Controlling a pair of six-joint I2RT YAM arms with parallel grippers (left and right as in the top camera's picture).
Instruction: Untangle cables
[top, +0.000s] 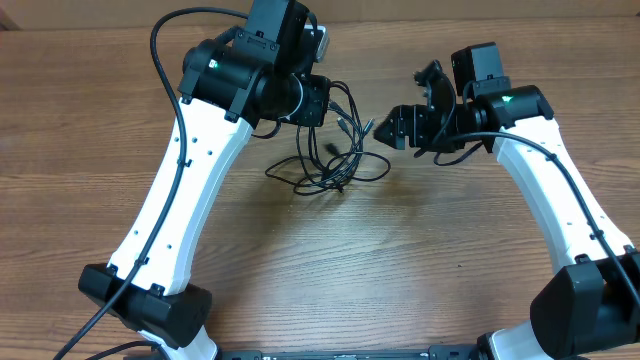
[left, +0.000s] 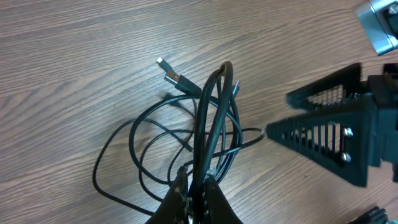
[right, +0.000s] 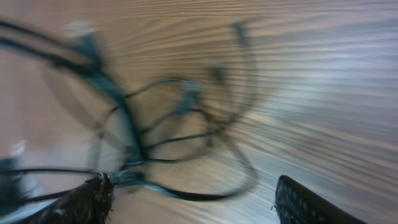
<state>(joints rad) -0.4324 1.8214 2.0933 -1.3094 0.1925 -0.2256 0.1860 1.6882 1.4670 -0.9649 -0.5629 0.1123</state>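
The cables are a tangle of thin black cords hanging from my left gripper above the wooden table between the two arms. My left gripper is shut on a raised bundle of the cables, with loops hanging in the air below it and a plug at the far end. My right gripper is open and empty just right of the tangle. In the blurred right wrist view the cables lie ahead of the spread fingers.
The wooden table fills the view. The right gripper's finger shows close to the cables in the left wrist view. Thick black arm cables run along the left arm.
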